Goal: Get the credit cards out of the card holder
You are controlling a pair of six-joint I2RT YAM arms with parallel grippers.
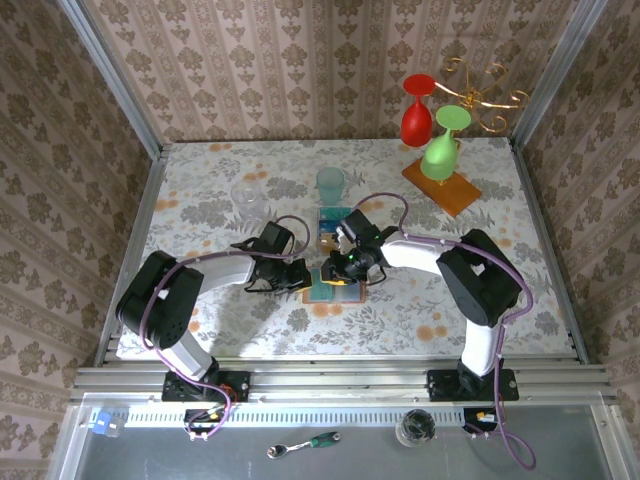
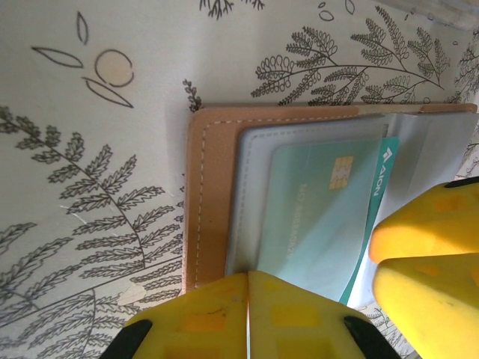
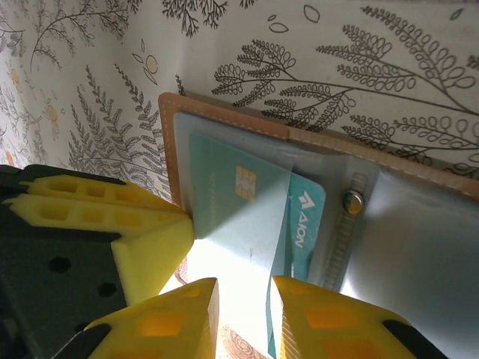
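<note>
The card holder [image 1: 320, 293] lies open on the patterned table between my two grippers, tan leather [image 2: 209, 194] with a clear grey pocket [image 3: 224, 116]. A teal credit card [image 2: 322, 217] with a gold chip sits in that pocket, its printed end sticking out [image 3: 303, 217]. My left gripper [image 2: 248, 278] is shut, its tips at the holder's left edge. My right gripper [image 3: 243, 295] stands narrowly open over the card's lower edge, which lies beside one finger [image 1: 345, 270]. Whether that finger touches the card I cannot tell.
A teal cup [image 1: 330, 183] and a clear glass [image 1: 248, 197] stand behind the grippers. A small flat teal and orange thing [image 1: 328, 228] lies just behind the holder. A wooden slab [image 1: 441, 186] with red and green goblets sits at the back right.
</note>
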